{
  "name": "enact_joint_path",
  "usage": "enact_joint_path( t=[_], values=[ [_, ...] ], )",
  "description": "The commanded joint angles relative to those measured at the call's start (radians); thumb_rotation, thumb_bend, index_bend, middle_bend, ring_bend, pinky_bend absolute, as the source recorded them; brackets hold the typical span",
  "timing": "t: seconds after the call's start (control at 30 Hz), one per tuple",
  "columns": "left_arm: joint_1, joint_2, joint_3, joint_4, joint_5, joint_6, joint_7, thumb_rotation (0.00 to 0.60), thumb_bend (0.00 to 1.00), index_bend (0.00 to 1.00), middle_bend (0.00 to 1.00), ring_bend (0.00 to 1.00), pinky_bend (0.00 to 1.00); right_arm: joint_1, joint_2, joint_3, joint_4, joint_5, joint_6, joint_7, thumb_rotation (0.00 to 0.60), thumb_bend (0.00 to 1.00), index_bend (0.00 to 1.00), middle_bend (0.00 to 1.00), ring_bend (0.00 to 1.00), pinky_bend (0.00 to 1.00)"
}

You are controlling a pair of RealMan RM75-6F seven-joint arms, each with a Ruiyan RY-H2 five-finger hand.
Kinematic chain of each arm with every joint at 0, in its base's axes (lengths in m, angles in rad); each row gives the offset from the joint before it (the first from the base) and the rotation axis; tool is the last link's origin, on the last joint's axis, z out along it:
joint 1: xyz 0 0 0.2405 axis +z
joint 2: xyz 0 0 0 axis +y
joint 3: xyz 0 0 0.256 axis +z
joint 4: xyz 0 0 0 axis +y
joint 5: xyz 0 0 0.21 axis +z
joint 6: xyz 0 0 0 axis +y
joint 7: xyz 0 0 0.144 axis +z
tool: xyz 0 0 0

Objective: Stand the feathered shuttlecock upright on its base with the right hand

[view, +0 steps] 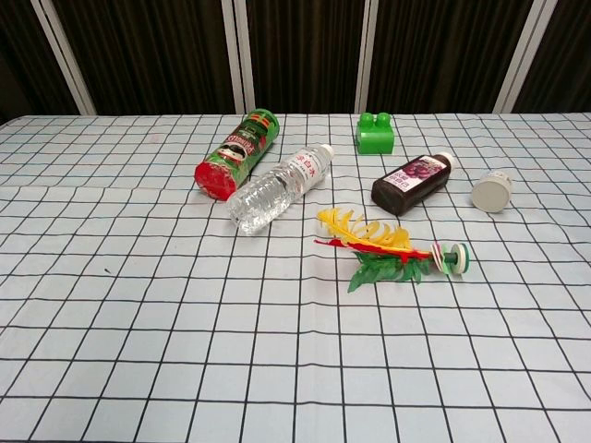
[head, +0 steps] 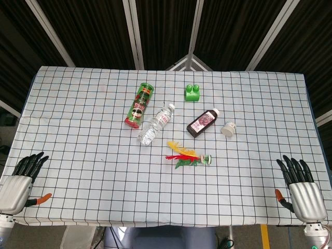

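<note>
The feathered shuttlecock lies on its side near the middle of the checked tablecloth, yellow, red and green feathers pointing left, its round base to the right. My right hand is held above the table's front right corner, fingers spread, holding nothing, well to the right of the shuttlecock. At the front left corner my left hand is likewise open and empty. Neither hand appears in the chest view.
Behind the shuttlecock lie a clear water bottle, a green and red snack can, a dark bottle and a small white jar. A green toy brick stands farther back. The table edge runs in front.
</note>
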Motion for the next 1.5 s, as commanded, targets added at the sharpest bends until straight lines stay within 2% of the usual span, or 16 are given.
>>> enact_joint_path(
  t=[0.03, 0.4, 0.53, 0.63, 0.77, 1.0, 1.33, 1.5],
  values=[
    [0.0, 0.0, 0.0, 0.0, 0.0, 0.001, 0.001, 0.6, 0.0, 0.0, 0.0, 0.0, 0.0, 0.0, 0.001, -0.001, -0.001, 0.0, 0.0, 0.0, 0.6, 0.38, 0.0, 0.0, 0.0, 0.0],
    [0.0, -0.002, -0.001, 0.0, 0.001, 0.001, 0.002, 0.6, 0.0, 0.0, 0.0, 0.0, 0.0, 0.028, -0.008, 0.017, -0.056, 0.006, -0.028, 0.052, 0.6, 0.38, 0.01, 0.0, 0.0, 0.0],
    [-0.002, -0.002, -0.001, -0.003, -0.001, -0.005, 0.004, 0.6, 0.0, 0.0, 0.0, 0.0, 0.0, 0.085, -0.019, 0.066, -0.133, 0.034, -0.079, 0.088, 0.6, 0.38, 0.17, 0.01, 0.0, 0.0],
    [-0.004, -0.002, -0.001, -0.005, -0.002, -0.008, 0.005, 0.6, 0.0, 0.0, 0.0, 0.0, 0.0, 0.138, -0.045, 0.112, -0.169, 0.073, -0.13, 0.077, 0.6, 0.38, 0.29, 0.09, 0.0, 0.0],
    [-0.004, -0.001, -0.001, -0.005, -0.002, -0.008, -0.001, 0.6, 0.0, 0.0, 0.0, 0.0, 0.0, 0.204, -0.092, 0.161, -0.197, 0.129, -0.202, 0.042, 0.6, 0.38, 0.36, 0.15, 0.0, 0.0],
    [-0.008, 0.005, 0.0, -0.009, -0.009, -0.02, -0.011, 0.6, 0.0, 0.0, 0.0, 0.0, 0.0, 0.33, -0.258, 0.231, -0.184, 0.308, -0.339, -0.081, 0.6, 0.38, 0.43, 0.19, 0.0, 0.0],
    [-0.014, 0.011, -0.001, -0.017, -0.02, -0.035, -0.032, 0.6, 0.0, 0.0, 0.0, 0.0, 0.0, 0.444, -0.536, 0.246, -0.048, 0.468, -0.401, -0.222, 0.6, 0.38, 0.45, 0.2, 0.0, 0.0],
    [-0.015, 0.016, 0.002, -0.021, -0.019, -0.038, -0.044, 0.6, 0.0, 0.0, 0.0, 0.0, 0.0, 0.495, -0.641, 0.271, 0.028, 0.525, -0.415, -0.263, 0.6, 0.38, 0.45, 0.2, 0.0, 0.0]
  ],
)
